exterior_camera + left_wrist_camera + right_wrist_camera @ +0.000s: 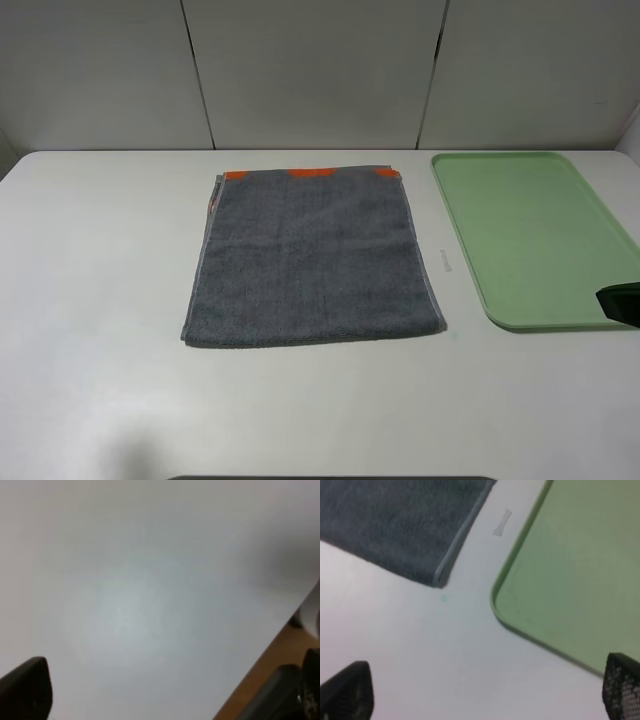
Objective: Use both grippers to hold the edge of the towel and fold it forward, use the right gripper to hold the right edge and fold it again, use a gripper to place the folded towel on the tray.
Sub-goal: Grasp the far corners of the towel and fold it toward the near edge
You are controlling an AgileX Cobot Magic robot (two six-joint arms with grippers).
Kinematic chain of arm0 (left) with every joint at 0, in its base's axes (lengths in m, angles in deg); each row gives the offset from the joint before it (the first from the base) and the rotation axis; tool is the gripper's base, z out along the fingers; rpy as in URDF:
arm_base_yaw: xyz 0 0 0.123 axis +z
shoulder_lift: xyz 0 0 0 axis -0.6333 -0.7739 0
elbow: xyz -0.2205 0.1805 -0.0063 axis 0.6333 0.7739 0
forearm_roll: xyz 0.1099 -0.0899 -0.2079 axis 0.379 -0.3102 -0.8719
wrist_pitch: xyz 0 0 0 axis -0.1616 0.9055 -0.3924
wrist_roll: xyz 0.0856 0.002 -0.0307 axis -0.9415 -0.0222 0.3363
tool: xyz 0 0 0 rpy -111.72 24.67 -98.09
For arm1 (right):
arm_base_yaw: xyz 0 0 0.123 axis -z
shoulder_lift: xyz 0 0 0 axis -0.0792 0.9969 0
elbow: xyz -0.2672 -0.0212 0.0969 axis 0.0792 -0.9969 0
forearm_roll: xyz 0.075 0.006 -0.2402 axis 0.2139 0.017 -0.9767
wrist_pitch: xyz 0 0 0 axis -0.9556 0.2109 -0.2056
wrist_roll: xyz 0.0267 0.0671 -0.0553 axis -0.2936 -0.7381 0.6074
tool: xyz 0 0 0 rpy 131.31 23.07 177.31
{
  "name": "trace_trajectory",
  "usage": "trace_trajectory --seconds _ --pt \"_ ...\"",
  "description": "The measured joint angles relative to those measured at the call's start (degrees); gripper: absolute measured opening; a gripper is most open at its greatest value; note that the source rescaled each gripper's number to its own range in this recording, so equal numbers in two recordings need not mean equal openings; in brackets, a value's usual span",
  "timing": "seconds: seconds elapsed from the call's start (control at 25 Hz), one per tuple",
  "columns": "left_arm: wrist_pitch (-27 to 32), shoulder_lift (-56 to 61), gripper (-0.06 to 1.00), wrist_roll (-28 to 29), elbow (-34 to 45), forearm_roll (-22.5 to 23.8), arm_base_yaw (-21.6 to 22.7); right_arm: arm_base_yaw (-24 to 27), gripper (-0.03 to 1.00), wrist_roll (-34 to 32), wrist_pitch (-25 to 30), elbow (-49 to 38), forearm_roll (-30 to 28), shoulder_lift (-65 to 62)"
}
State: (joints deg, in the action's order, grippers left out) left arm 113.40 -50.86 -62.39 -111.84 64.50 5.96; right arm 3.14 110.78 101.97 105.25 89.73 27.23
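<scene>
The dark grey towel (pixel 310 260) lies flat in the middle of the white table, its orange band along the far edge. The pale green tray (pixel 530 235) lies empty to its right. My right gripper (pixel 482 692) hovers open above bare table near the towel's (pixel 395 525) front right corner and the tray's (pixel 570 570) near corner. In the exterior high view only a black part of the right gripper (pixel 620 303) shows, at the right edge. My left gripper (pixel 160 695) is open over bare table, away from the towel, and is out of the exterior high view.
A small pale mark (pixel 443 260) sits on the table between towel and tray. The left wrist view shows the table's edge (pixel 260 660) with brown floor beyond. Grey wall panels (pixel 320 70) stand behind the table.
</scene>
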Motion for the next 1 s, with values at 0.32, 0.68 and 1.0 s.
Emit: trace_trajectory --seconds 0.32,0.68,1.0 --pt "-5.85 -6.97 1.0 -2.37 0.0 5.01 -4.87 0.0 1.0 10.61 -7.62 0.0 0.21 9.05" --pt "-19.32 -18.29 1.0 -8.32 -0.02 5.21 -6.25 0.0 1.0 32.78 -11.31 0.06 3.65 14.78" --pt "-28.09 -29.79 1.0 -13.25 -0.02 5.21 -6.25 0.0 1.0 47.85 -12.88 0.11 9.66 20.49"
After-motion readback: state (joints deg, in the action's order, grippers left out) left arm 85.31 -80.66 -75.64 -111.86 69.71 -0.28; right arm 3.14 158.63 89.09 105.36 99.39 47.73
